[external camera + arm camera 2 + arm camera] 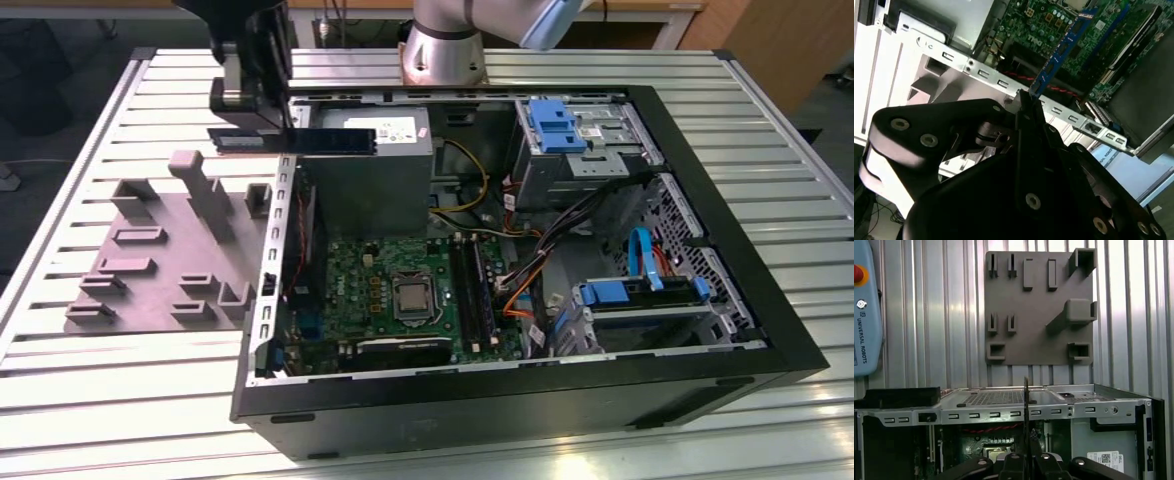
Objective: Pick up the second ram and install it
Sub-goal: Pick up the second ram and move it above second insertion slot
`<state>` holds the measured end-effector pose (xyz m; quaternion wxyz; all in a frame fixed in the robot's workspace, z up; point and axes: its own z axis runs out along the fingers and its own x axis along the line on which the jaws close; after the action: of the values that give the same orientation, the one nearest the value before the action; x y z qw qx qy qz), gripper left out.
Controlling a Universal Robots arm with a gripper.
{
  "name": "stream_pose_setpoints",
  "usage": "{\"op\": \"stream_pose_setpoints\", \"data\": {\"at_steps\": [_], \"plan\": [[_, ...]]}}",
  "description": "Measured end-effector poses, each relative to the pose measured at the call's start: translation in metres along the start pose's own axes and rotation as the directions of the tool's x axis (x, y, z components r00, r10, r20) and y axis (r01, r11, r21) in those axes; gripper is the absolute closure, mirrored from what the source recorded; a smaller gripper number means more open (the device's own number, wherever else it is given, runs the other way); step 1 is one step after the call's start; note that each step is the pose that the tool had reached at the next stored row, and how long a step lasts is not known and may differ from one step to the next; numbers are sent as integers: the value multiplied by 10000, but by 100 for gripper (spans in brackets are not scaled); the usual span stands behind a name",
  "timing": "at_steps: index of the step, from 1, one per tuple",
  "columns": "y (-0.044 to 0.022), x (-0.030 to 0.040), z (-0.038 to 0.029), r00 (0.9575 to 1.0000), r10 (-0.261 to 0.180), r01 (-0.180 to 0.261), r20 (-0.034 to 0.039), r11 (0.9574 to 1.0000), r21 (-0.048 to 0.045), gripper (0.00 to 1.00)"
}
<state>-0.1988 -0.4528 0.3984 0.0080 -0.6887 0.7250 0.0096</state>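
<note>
One table [134, 400] of ribbed metal slats carries everything; in the exterior view, wooden furniture stands beyond its far edge. An open black computer case [534, 400] lies on its side on the slats, with the green board [387, 270] showing inside. A grey plate [147, 270] with upright blocks lies flat just beside the case, on the exterior view's left. The arm's base [447, 50] stands behind the case.

The fingers [1026, 107] are closed tight on the second ram [1064, 47], pinching it near its middle. One end of the blue-green stick juts straight out past the fingertips, toward the green board in the second wrist view. In the first wrist view the stick [1026, 410] appears edge-on as a thin dark line rising from between the fingers, crossing the case's metal rim. The grey plate [1039, 340] lies well beyond the fingertips there. In the exterior view the fingers [254, 115] hang above the far corner of the case wall, with the stick [334, 141] level and clear of the slots.
</note>
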Motion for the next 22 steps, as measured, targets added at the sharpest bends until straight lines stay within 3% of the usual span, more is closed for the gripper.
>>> {"op": "stream_pose_setpoints", "data": {"at_steps": [6,22], "plan": [[-154,-8,3,10000,0,0,0,10000,0,86],[-182,-10,3,10000,-2,2,-1,10000,-1,86]]}}
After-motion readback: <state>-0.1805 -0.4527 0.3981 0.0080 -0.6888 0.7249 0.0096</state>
